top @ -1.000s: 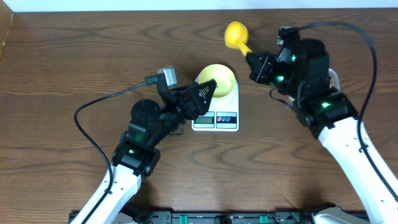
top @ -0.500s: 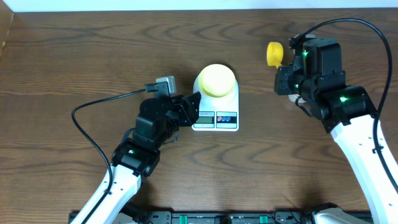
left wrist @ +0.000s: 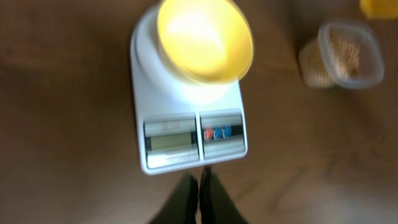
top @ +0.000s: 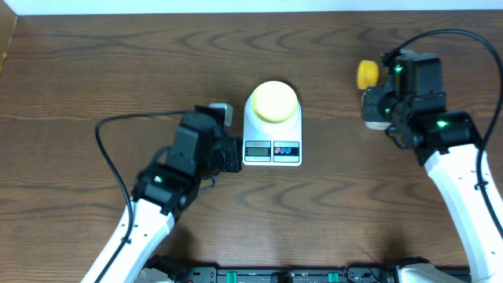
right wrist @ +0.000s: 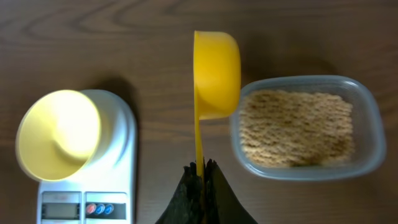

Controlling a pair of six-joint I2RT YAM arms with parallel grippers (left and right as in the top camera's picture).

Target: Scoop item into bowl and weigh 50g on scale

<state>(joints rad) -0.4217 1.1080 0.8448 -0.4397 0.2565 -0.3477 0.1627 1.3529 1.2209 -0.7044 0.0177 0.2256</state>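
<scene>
Right gripper (right wrist: 200, 169) pinched shut on the thin handle of a bright yellow scoop (right wrist: 216, 68). Holds the cup turned on its side, overlapping the scale-side rim of a clear plastic tub (right wrist: 368, 112) full of tan beans (right wrist: 295, 127). On the scoop's other side, apart from it: pale yellow bowl (right wrist: 59, 134), upright on the round platform of the white scale (right wrist: 121, 171). From overhead, tub hidden beneath the right arm (top: 448, 149).

Left gripper (left wrist: 199, 185) closed finger to finger, gripping nothing, just short of the scale's front edge, facing its grey display (left wrist: 169, 142) and red and blue buttons (left wrist: 217, 132). Dark wooden table (top: 118, 63) under everything.

A second ago: left fingers spread at the bowl's rim, now drawn back and shut. Scoop then close behind the bowl, now swung away to the tub. Bowl and scale in the same place.

One scoop, one bowl, one scale, one tub, two grippers; beans beyond counting.
</scene>
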